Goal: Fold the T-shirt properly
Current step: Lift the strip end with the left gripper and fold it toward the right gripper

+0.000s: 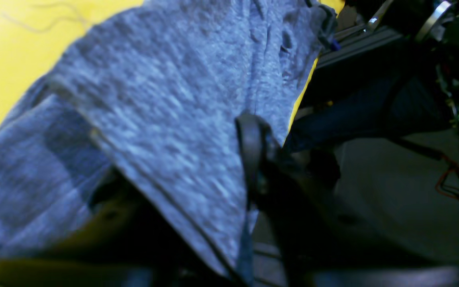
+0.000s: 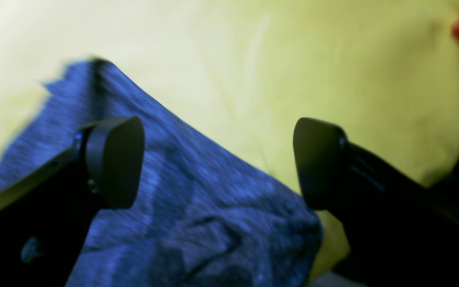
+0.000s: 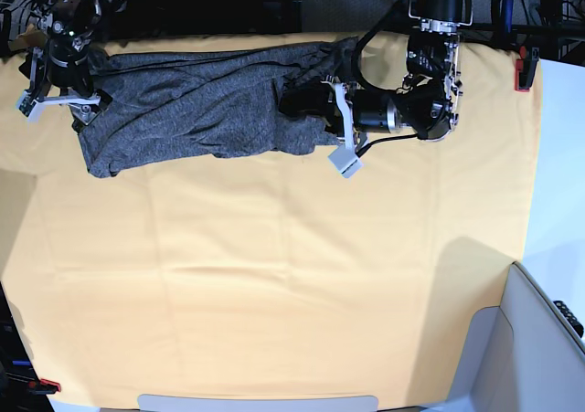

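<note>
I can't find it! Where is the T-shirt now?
In the base view the T-shirt lies stretched along the far edge of the yellow-orange cloth, toward the view's left, between the right gripper and the left gripper.

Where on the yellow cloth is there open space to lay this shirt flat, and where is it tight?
The yellow cloth is bare from below the T-shirt down to its near edge. It is crowded along the far edge: the shirt lies bunched there, with the left gripper at one end and the right gripper at the other.
</note>
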Available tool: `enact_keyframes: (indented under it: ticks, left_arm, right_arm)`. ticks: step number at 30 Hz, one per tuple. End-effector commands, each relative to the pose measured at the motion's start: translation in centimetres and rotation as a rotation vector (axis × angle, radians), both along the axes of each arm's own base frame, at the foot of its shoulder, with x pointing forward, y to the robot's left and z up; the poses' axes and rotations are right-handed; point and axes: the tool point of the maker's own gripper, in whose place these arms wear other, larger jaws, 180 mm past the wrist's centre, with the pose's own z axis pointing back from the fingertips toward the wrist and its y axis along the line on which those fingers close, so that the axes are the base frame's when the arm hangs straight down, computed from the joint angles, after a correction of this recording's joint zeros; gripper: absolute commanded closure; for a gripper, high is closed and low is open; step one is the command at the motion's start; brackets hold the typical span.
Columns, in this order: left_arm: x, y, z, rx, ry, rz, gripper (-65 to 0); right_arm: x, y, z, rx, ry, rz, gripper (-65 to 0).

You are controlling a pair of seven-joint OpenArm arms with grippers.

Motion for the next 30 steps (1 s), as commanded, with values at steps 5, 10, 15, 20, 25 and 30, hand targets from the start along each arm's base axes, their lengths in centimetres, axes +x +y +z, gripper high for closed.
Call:
enact_keyframes:
  ticks: [5, 10, 15, 20, 25, 30]
  left_arm:
    - [1.2, -1.9, 2.4, -0.096, -0.049, 0.017, -28.6]
    - [1.1, -3.9, 3.4, -0.149, -0.047, 0.008, -28.8]
    - [0.6, -5.1, 3.7, -0.164, -0.045, -0.025, -28.7]
    - [2.4, -4.8, 5.7, -0.195, -0.104, -0.019, -28.4]
    - [6.0, 1.4, 10.0, -0.138, -0.306, 0.09, -15.2]
    - [5.9, 5.3, 10.2, -0.013, -0.373, 0.106, 0.0]
  right_arm:
    - [0.5, -0.3, 0.4, -0.02, -0.025, 0.002, -57.5]
    - [0.5, -0.4, 0.4, -0.019, -0.025, 0.001, -57.5]
    - [0.5, -0.4, 0.3, -0.018, -0.022, 0.001, -57.5]
    - [1.0, -0.4, 0.6, -0.019, -0.035, 0.0, -57.5]
    - [1.1, -0.4, 0.6, -0.017, -0.036, 0.001, -57.5]
    - [1.1, -0.3, 0.6, -0.015, -0.038, 0.0, -57.5]
